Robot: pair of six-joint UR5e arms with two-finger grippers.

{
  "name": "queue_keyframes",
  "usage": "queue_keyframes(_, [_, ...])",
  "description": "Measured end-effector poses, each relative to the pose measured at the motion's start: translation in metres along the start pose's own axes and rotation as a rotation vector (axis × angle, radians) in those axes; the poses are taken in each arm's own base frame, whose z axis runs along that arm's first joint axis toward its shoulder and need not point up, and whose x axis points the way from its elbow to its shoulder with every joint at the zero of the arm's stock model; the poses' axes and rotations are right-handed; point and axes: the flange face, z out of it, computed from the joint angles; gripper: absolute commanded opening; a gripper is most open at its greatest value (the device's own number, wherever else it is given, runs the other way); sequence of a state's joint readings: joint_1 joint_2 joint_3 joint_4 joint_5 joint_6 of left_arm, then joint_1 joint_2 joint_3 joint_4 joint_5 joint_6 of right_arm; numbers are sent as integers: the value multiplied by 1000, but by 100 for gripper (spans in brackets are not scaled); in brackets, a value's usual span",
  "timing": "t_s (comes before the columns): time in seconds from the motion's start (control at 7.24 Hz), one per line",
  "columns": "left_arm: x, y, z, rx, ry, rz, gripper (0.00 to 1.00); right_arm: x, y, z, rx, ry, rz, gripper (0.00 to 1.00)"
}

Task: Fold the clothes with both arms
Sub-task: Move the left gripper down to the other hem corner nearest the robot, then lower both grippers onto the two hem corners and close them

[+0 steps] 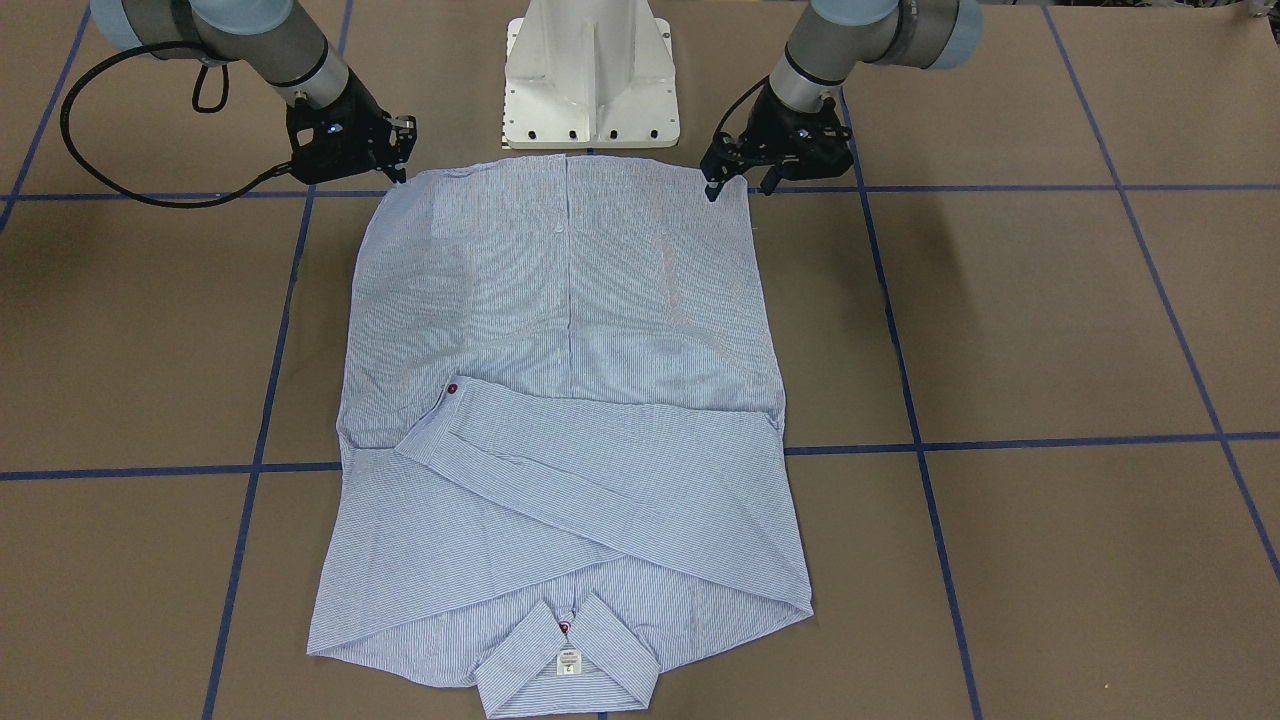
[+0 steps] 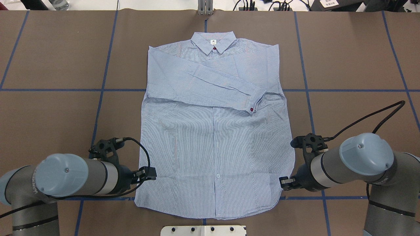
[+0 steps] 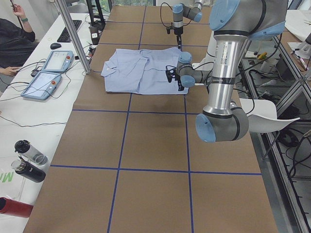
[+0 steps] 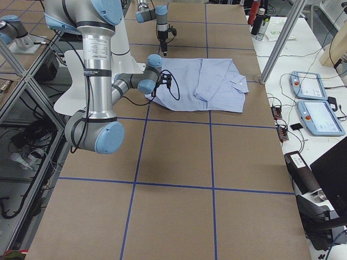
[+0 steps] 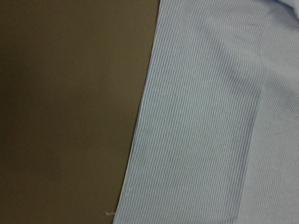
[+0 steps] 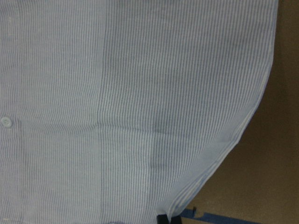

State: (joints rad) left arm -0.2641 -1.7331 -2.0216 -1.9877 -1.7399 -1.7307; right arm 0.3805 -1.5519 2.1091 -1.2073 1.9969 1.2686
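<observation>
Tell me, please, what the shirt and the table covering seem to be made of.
The shirt looks like thin woven cloth, perhaps cotton, matte: fine stripes, soft creases. The table covering looks like brown paper or card, matte and flat; its blue lines seem to be tape.

The left arm (image 2: 75, 177) and right arm (image 2: 347, 164) both sit low near the base. Their forearms angle inward and their wrists are bent, so each gripper points down at the desk (image 1: 1050, 320). The left gripper (image 1: 740, 183) has its fingers (image 1: 712, 185) spread apart with nothing between them. The right gripper (image 1: 398, 160) has its fingers closed.
</observation>
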Motion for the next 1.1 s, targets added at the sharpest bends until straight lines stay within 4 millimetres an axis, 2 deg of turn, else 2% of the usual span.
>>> queue_keyframes(0.41, [-12,25,21,-3,-81,-2,83,-4,-3,-7,9,-14,-1,0])
queue_keyframes(0.69, [-16,29,27,3,-130,-1,78,-5,-4,-8,12,-16,-1,0])
queue_keyframes(0.83, [-17,29,28,4,-137,-2,70,-4,-4,-9,13,-17,0,0])
queue_keyframes(0.97, [-17,29,28,4,-140,-2,53,-4,-5,-9,14,-17,1,0])
queue_keyframes(1.1, [-17,30,29,4,-141,-2,42,-4,-6,-10,15,-18,2,0])
